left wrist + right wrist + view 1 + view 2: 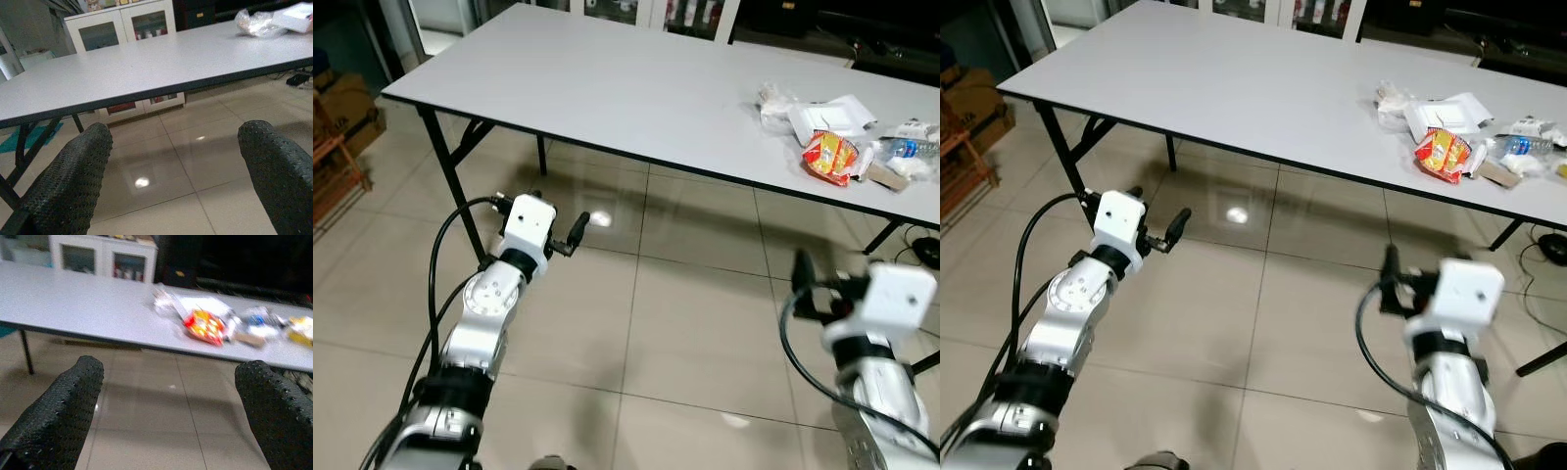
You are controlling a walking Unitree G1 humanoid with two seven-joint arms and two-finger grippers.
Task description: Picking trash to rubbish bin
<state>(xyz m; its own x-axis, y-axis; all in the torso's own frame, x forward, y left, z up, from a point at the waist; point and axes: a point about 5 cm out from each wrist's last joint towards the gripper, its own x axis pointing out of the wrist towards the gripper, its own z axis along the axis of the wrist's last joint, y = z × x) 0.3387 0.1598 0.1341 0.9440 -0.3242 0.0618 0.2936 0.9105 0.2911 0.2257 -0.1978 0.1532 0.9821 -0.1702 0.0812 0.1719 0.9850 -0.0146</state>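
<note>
A pile of trash lies at the right end of the grey table [607, 88]: a red and orange snack bag [829, 157], white paper packaging [832, 117], crumpled clear plastic [773, 103] and a small plastic bottle [909, 147]. Both grippers hover over the tiled floor, in front of the table's near edge and higher than its top. My left gripper [558, 217] is open and holds nothing, well left of the trash. My right gripper [813, 282] is open too, with the snack bag [205, 326] ahead of it and lower down.
Black folding table legs [450, 176] stand ahead of my left arm. Cardboard boxes and a wooden rack [342, 117] sit at the far left. White cabinets with glass doors [122, 29] line the wall behind the table. Glossy floor tiles [685, 294] spread between the arms.
</note>
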